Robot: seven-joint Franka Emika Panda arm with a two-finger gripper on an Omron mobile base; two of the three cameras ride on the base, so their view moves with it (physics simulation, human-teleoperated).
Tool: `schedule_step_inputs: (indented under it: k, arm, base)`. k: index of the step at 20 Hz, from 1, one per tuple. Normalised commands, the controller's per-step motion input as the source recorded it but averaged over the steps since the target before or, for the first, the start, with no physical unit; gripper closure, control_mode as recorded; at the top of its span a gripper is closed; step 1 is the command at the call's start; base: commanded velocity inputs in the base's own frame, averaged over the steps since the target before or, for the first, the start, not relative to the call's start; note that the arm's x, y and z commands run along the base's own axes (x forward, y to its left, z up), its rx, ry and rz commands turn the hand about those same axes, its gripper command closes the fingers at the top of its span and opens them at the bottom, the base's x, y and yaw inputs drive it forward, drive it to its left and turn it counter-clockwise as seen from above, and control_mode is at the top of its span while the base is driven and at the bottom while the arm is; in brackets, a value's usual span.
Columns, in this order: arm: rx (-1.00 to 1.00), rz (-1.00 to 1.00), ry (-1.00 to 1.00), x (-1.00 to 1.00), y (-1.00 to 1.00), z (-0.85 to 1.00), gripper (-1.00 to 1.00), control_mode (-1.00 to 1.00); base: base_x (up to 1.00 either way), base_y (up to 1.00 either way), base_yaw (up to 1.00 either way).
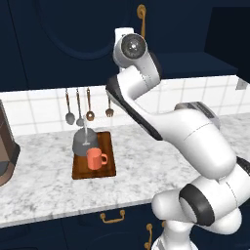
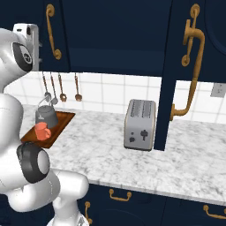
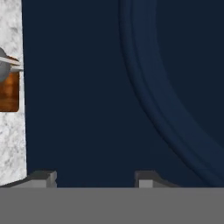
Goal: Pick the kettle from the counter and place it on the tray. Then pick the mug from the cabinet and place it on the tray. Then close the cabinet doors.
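The kettle point(image 1: 84, 143) and the mug point(image 1: 95, 158) both sit on the tray point(image 1: 108, 166), the mug just in front of the kettle, so the two placing steps look done and only the cabinet doors remain. The tray lies on the bench point(image 1: 44, 180) below the hanging utensils point(image 1: 78, 105). That explains the arm's pose: it reaches up toward the cabinet, with the hand close against a navy door point(image 3: 109, 87) whose arched moulding curves past. In the right base view another door point(image 2: 170, 75) with its gold handle point(image 2: 193, 66) stands swung out near the toaster point(image 2: 140, 125). The claw point(image 3: 94, 177) is parted fairly wide and grips nothing; whether its tips touch the door, I cannot tell.
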Motion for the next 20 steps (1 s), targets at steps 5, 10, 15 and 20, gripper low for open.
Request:
schedule_step_inputs:
  k: [5,10,15,20]
  arm:
    - [0.0,0.1,0.0,0.07,0.19,-0.14,-1.0,-1.0]
    - [0.0,0.02,0.02,-0.51,0.08,0.14,-1.0,-1.0]
    - [0.0,0.07,0.0,-0.83,0.0,0.1,-1.0,-1.0]
    - [-0.04,0.0,0.0,-0.78,0.05,0.0,-1.0,-1.0]
  base:
    - [0.0,0.0,0.0]
    - [0.0,0.0,0.0]
    - [0.0,0.0,0.0]
    - [0.0,0.0,0.0]
